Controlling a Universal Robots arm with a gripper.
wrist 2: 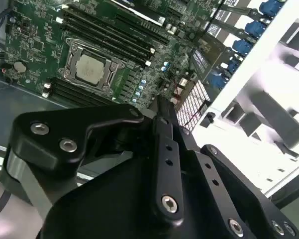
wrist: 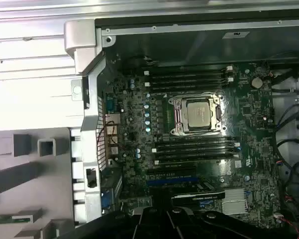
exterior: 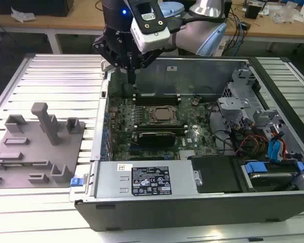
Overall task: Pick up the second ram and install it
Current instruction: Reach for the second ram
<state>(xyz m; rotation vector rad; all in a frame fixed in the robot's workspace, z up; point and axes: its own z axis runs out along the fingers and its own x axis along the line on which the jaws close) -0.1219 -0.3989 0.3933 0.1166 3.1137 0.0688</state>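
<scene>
At the near edge of the open computer case [exterior: 192, 215], a grey power supply [exterior: 141, 178] lies along the wall. A drive bay with blue clips [exterior: 270, 172] sits to the exterior view's right of it. Beyond them lies the green motherboard [exterior: 119, 119], with the CPU socket [exterior: 163, 114] in its middle and long black slots [exterior: 157, 96] on either side.

Outside the case, on the exterior view's left, sits the grey holder tray [exterior: 38, 152]. In the first wrist view, what looks like the second ram [wrist: 15, 217], a thin green strip, lies in one of the tray's slots, though I can't be certain.

Farther back, the gripper [exterior: 133, 77] hangs over the board's far corner beside the case wall, well apart from the tray. Its fingers [wrist 2: 165, 144] are drawn together. Behind it runs a workbench [exterior: 66, 20].
</scene>
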